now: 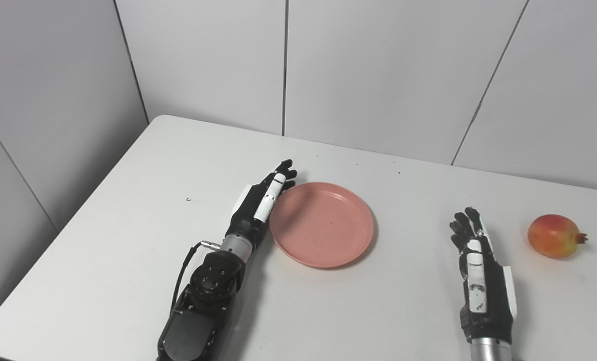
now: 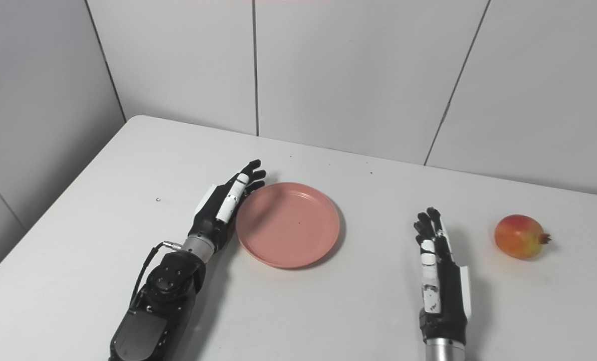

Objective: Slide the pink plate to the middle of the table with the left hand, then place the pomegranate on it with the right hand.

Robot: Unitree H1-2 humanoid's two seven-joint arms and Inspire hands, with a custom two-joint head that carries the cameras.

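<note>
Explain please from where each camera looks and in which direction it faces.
Left eye view: on the head, facing down and forward at the white table; both arms enter from below.
Right eye view: beside it, slightly to the right, facing the same way; same arms.
Shared: round pink plastic plate, red-yellow pomegranate, left hand at the plate's edge, right hand.

I see the pink plate (image 1: pixel 322 224) lying flat and empty, round with a raised rim, about midway between the table's left and right edges. The pomegranate (image 1: pixel 555 235) is red-orange with a yellowish patch, resting on its side near the right edge, its crown pointing toward that edge
</note>
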